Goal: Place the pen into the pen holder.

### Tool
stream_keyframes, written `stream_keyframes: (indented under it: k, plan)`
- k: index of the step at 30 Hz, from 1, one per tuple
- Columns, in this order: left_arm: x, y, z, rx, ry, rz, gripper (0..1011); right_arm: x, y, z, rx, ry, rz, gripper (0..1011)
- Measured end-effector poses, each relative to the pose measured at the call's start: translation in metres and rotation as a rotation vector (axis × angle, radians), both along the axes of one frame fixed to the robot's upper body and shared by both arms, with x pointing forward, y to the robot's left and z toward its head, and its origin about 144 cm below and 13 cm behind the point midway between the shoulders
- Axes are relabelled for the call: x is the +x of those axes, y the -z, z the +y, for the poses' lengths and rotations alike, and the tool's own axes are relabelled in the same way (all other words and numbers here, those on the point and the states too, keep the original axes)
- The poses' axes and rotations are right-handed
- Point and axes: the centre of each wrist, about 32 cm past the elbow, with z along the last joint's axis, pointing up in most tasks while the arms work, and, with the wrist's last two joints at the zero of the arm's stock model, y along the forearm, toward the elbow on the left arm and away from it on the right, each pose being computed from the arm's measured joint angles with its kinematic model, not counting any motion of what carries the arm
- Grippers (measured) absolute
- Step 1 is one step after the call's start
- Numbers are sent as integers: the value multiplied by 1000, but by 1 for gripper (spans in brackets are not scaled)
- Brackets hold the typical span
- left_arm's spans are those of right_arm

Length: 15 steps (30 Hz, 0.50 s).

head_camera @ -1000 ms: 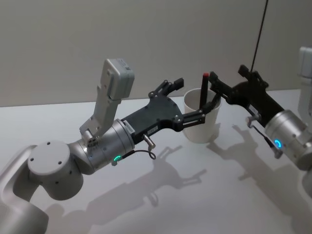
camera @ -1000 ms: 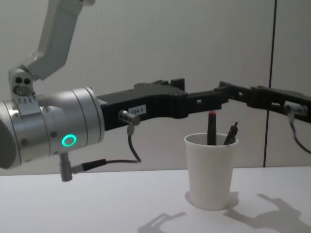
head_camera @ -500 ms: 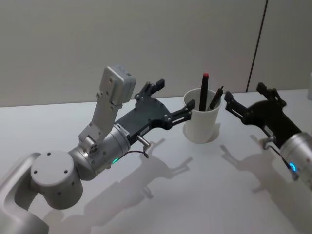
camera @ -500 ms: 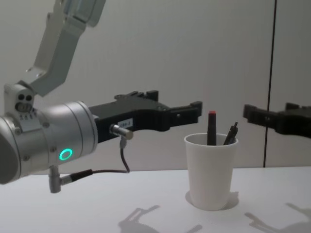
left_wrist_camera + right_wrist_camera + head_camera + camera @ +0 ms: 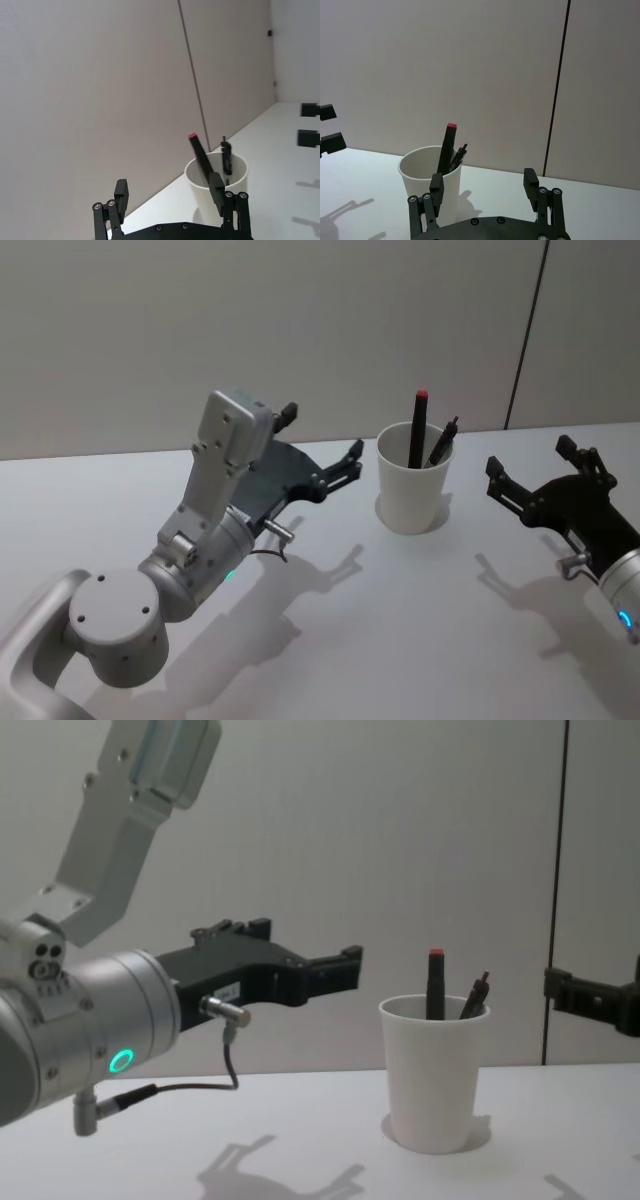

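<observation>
On the white table, between our two arms, stands the white paper cup that serves as our pen holder. Inside it we see the pen, a black one with a red cap, standing nearly upright with its upper part above the rolled rim. A second, darker pen leans beside it against the cup's far-right rim. Our left gripper hangs above the table just left of the cup, apart from it, its fingers spread wide with nothing between them. Our right gripper sits off to the cup's right, also clear of it, its fingers likewise parted and empty. A plain wall runs behind the table.
</observation>
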Motion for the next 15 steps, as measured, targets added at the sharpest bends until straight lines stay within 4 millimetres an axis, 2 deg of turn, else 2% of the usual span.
stream_keyframes:
  k: [15]
  plan:
    - [-6, 6, -1, 29, -117, -27, 1003, -1, 0, 0, -3, 2, -1, 1001]
